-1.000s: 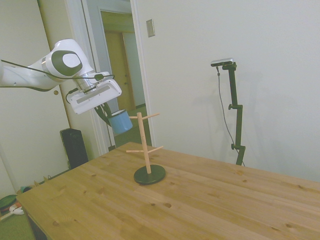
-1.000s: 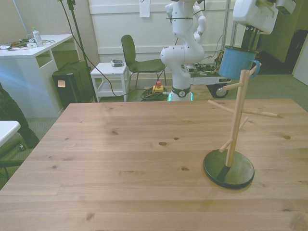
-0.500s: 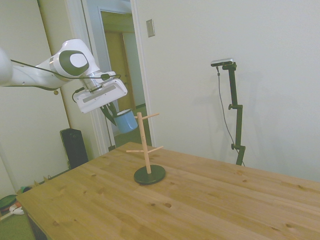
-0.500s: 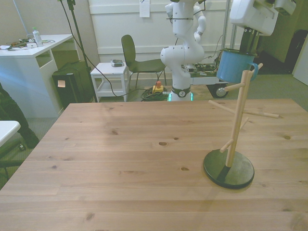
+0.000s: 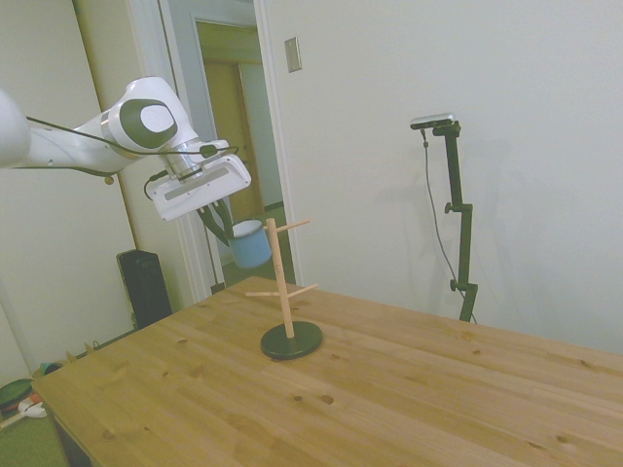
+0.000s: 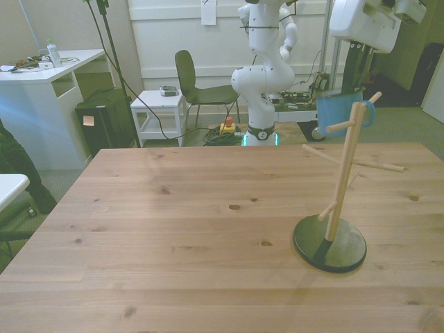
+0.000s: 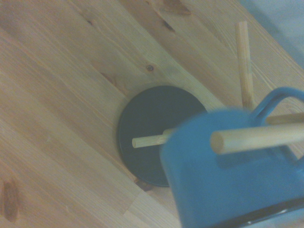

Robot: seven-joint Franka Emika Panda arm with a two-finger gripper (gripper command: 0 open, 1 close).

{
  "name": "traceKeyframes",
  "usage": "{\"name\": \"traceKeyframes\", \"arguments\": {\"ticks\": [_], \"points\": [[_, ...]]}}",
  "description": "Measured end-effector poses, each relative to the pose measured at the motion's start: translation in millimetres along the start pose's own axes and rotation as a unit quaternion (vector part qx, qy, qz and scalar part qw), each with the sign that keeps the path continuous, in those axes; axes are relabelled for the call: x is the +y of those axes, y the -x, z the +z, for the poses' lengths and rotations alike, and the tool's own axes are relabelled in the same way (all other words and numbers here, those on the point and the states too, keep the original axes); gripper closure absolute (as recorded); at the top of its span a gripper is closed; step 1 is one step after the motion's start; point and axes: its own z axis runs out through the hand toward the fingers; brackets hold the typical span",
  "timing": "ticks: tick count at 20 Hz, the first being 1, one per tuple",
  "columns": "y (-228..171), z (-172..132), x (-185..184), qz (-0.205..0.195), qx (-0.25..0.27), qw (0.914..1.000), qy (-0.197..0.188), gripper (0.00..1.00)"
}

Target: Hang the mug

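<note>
- Light pine plank worktop (image 6: 173, 229): if the mug slips off, it falls here, beside the stand's base. No other container stands on it.
- Wooden peg stand on a dark round base (image 6: 345, 173): a sideways pull from me could tip it, as the base looks unfixed.
- Small light-blue enamel-style mug (image 6: 341, 111): it is high against the stand's top pegs. In the wrist view its handle loop appears to sit around one peg. It is blurred, so a shallow catch could let it slide off. Its inside is hidden, so contents cannot be told.
- My dark fingers (image 5: 215, 220): just above the mug; whether they pinch the rim or stand spread, I cannot tell.
</note>
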Motion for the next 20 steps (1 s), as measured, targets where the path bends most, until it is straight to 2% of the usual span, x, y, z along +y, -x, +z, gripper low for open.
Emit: {"name": "traceKeyframes", "arguments": {"ticks": [6,12,16,20], "points": [[9,7,12,0.017,-0.013,0.9996,-0.017,0.0],[68,-1,41,0.053,-0.014,0.9966,-0.061,0.0],[110,7,54,0.09,-0.027,0.9919,-0.085,0.0],[132,33,63,0.139,-0.051,0.9828,-0.111,0.0]]}}
